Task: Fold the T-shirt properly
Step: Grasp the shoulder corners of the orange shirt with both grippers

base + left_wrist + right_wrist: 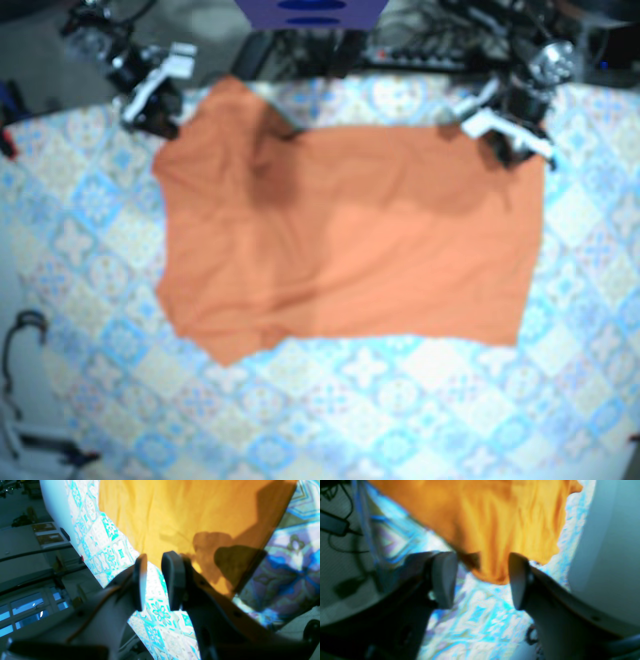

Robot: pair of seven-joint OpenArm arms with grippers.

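Observation:
The orange T-shirt [350,230] lies spread out flat on the patterned tablecloth [400,400], with its sleeves at the left of the base view. My right gripper [160,100] hovers at the shirt's far-left sleeve. In the right wrist view that gripper [481,557] is wide open, and the sleeve edge of the shirt [495,517] hangs between and ahead of the fingers. My left gripper [505,130] sits at the shirt's far-right corner. Seen from the left wrist, the gripper [156,556] is narrowly open over bare cloth, with the shirt [175,510] edge just beside one finger [172,580].
Cables and equipment [440,40] crowd the back edge of the table. A dark cable loop [20,335] lies at the front left. The table edge [57,510] drops off beside the left gripper. Patterned cloth stretches in front of the shirt.

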